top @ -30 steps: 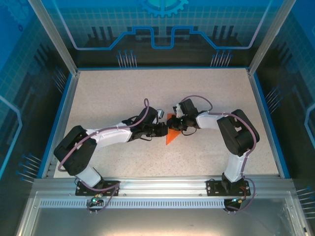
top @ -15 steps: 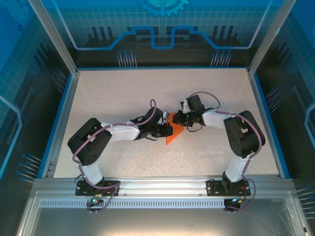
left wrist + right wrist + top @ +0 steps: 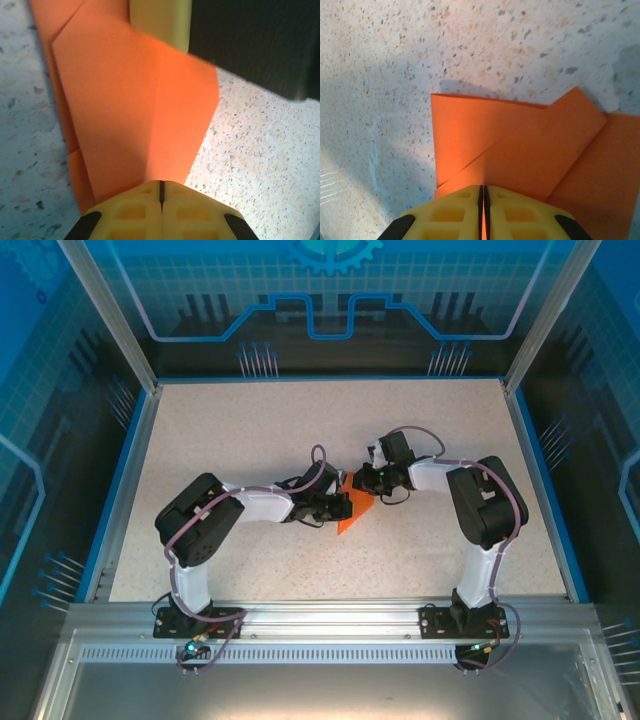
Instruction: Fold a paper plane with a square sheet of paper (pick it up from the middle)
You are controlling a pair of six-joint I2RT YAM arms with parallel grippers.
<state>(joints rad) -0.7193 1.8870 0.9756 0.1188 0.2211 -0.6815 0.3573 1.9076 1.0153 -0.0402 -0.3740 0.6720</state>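
So, mid-fold: left pincer clamped and right pincer slightly open on the orange paper, middle of the bench, at its 9 and 1 o'clock edges. Next move probably calls for pressing that flap's crease flat.

Partly folded bright orange paper plane, overlapping angled flaps, near the table centre

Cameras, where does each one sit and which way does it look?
Top external: above and behind the arms, looking down at the table; both arms show.
Left wrist: on the left arm, looking along the left gripper, shut on the orange paper.
Right wrist: on the right arm, looking past the right gripper, slightly open at that paper.
Shared: both wrist views show the folded paper on the speckled table.
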